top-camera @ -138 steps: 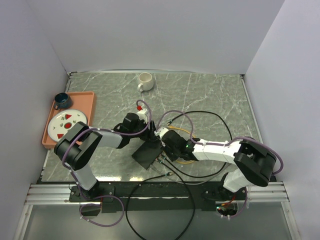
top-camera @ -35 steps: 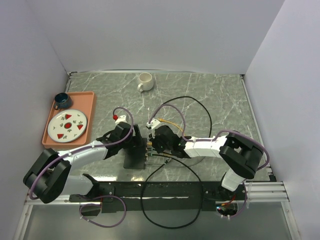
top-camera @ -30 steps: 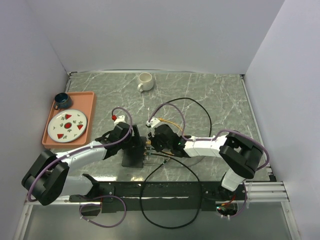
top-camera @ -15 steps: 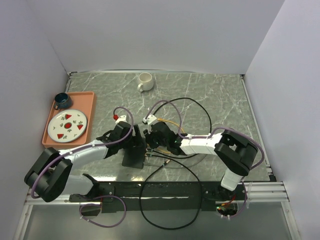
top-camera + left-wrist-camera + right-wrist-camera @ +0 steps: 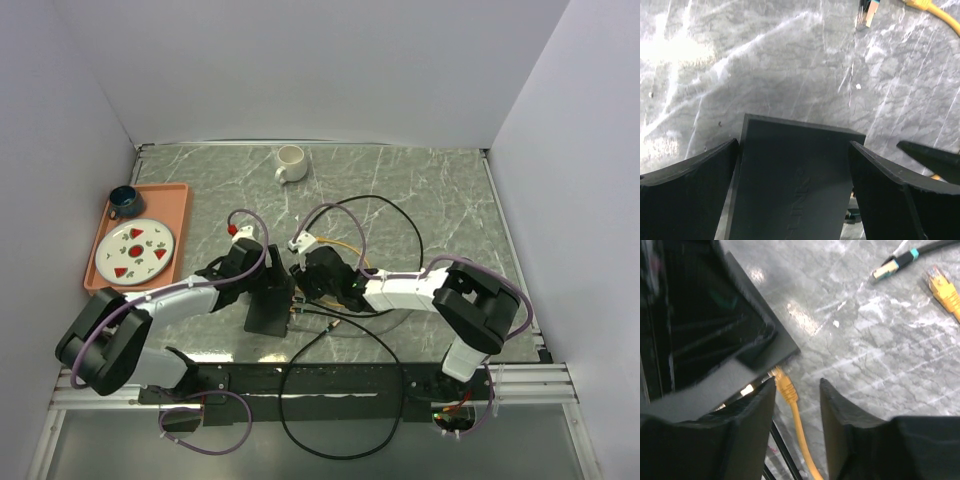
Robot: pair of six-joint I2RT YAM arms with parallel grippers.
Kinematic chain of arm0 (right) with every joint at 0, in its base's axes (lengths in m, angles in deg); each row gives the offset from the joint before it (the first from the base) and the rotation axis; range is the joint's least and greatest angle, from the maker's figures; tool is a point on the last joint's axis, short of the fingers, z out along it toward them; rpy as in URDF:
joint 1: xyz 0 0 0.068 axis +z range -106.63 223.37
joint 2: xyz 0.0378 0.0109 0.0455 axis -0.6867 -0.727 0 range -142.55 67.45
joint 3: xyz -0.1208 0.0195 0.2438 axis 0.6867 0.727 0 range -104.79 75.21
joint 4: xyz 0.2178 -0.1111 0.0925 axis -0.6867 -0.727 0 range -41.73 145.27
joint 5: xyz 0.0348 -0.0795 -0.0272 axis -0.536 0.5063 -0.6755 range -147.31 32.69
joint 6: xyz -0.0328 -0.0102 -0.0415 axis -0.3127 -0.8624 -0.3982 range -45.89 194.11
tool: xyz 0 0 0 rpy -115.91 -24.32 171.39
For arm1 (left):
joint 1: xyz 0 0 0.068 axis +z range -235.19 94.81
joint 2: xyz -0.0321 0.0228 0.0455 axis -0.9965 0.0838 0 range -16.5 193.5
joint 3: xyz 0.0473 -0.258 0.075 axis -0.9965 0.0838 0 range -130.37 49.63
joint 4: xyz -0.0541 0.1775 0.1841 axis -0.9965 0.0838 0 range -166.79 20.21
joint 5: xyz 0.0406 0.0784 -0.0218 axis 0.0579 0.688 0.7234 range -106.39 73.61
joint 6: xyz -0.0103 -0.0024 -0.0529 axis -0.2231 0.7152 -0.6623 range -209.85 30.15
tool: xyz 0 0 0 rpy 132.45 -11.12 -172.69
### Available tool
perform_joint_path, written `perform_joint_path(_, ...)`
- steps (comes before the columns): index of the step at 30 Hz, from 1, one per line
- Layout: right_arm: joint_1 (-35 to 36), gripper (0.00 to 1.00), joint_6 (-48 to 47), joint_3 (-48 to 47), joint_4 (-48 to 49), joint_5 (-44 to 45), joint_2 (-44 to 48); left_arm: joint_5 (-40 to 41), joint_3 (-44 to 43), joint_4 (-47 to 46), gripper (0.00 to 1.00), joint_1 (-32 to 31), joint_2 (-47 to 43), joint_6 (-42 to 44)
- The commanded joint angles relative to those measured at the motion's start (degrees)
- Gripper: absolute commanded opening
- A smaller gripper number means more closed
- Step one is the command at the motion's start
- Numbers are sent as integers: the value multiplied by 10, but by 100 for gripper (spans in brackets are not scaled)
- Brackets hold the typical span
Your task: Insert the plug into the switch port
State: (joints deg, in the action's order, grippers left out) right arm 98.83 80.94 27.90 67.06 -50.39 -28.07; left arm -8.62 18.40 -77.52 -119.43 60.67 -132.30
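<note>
A: Since the oldest top view, the black box (image 5: 267,310) has slid left and squared up. Wrists?

B: Left wrist: my left gripper (image 5: 792,144) is spread wide, its fingers open around the box. I can't read its raised lettering (image 5: 801,200). Right wrist: my right gripper (image 5: 797,385) stands parted, with the yellow plug (image 5: 786,387) loose between its fingers and the tip at the box's edge. The switch port is hidden behind it.
</note>
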Motion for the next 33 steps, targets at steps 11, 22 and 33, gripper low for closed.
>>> perform_joint_path(11,-2,41,-9,35,0,-26,41,-39,-20,-15,96,8,58,21)
perform_joint_path(22,-3,17,-5,18,-5,-24,5,-70,-16,-37,94,9,61,28)
perform_joint_path(33,-1,29,-3,7,-10,-20,-7,-97,-13,-57,93,9,71,35)
